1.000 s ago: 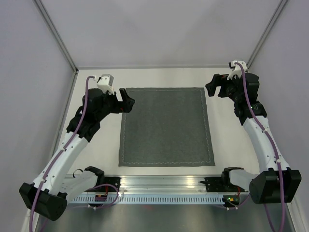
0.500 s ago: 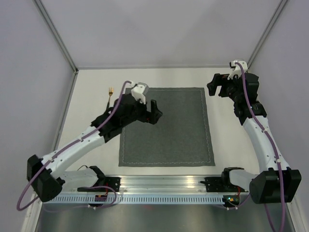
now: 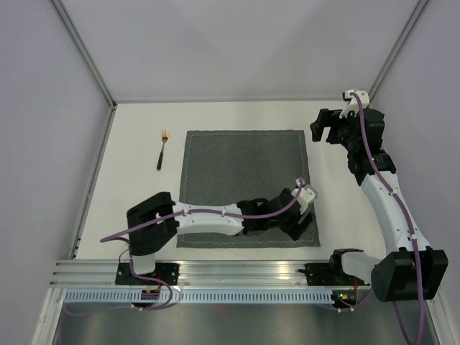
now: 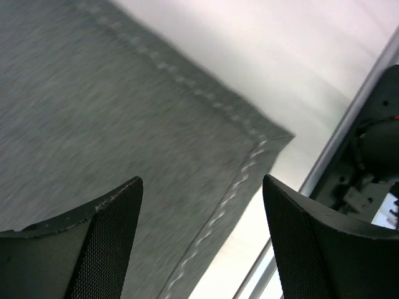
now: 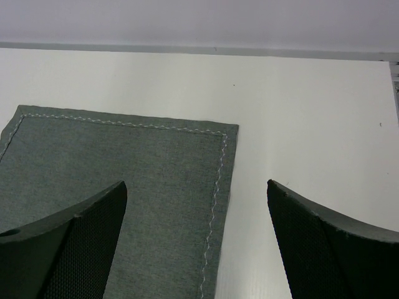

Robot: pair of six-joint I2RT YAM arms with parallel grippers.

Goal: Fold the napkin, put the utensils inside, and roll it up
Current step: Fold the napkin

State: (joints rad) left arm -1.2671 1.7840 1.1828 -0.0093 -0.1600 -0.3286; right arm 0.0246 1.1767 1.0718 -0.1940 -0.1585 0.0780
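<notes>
The dark grey napkin (image 3: 248,187) lies flat and unfolded in the middle of the white table. Of the utensils only a fork (image 3: 164,149) with gold tines and a dark handle shows, left of the napkin's far-left corner. My left gripper (image 3: 302,219) hovers low over the napkin's near-right corner (image 4: 274,136). In the left wrist view its jaws (image 4: 201,187) are open with only cloth (image 4: 93,112) and stitching below. My right gripper (image 3: 321,129) hangs open above the far-right corner; in its wrist view the gripper (image 5: 196,187) frames the napkin's (image 5: 124,162) stitched edge.
An aluminium rail (image 3: 237,273) with both arm bases runs along the near table edge, close to the left gripper, and shows in the left wrist view as the rail (image 4: 349,124). Grey enclosure walls (image 3: 65,108) stand at left, right and back.
My left arm has swung from the napkin's far-left corner across the cloth to its near-right corner, uncovering the fork. The right arm has barely moved.
</notes>
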